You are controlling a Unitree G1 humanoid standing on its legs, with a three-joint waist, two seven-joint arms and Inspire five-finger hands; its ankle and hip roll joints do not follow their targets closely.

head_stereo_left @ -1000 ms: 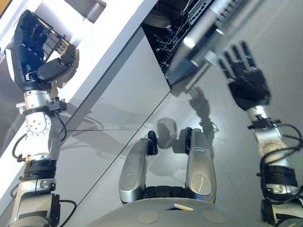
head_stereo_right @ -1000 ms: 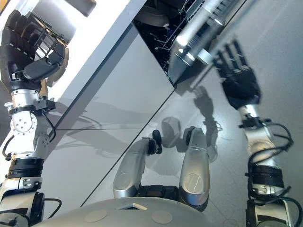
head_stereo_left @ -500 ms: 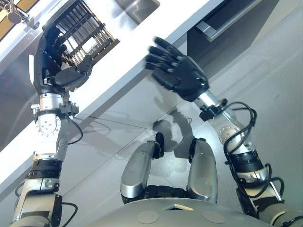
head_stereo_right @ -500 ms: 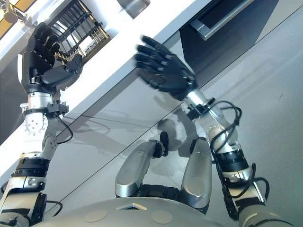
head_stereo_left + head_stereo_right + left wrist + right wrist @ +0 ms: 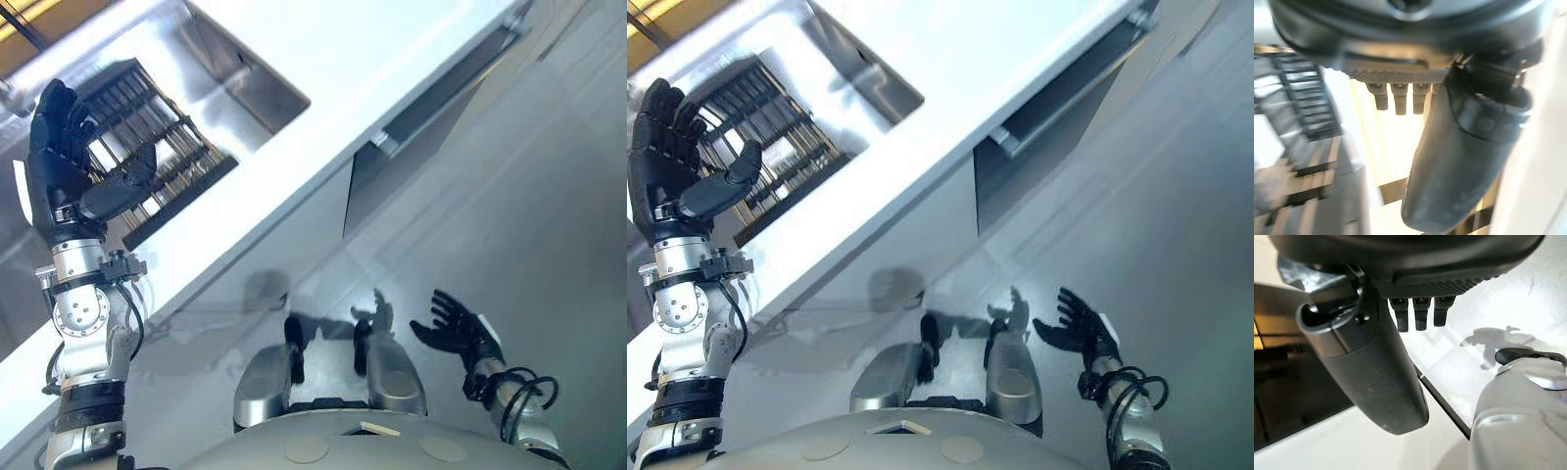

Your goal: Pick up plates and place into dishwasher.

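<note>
Hanging raised over the white counter [image 5: 294, 166], the left hand [image 5: 59, 162] holds nothing: its fingers [image 5: 54, 108] stand straight up, close together, with the thumb [image 5: 118, 191] jutting sideways. Just behind it lies a dark slatted rack [image 5: 162, 147], and beyond the rack a steel sink [image 5: 245, 73] is sunk into the counter. No plate can be made out on the rack or by either hand.

Past the sink, away from the left hand, the counter's front edge runs on to a dark dishwasher door [image 5: 431, 108] standing shut, its handle along the top.

Low by the grey floor [image 5: 529, 225], the right hand [image 5: 456, 328] is spread, fingers apart and holding nothing, well apart from the counter and the door, with bare floor all round it.

From the left wrist, the thumb [image 5: 1459, 161] and straight fingertips [image 5: 1400, 100] show against a bright yellowish backdrop with dark bars, the rack [image 5: 1298, 122] blurred alongside. From the right wrist, the thumb [image 5: 1371, 377] and fingertips [image 5: 1420, 316] hang over the floor [image 5: 1528, 293], with a dark panel [image 5: 1293, 382] beside.
</note>
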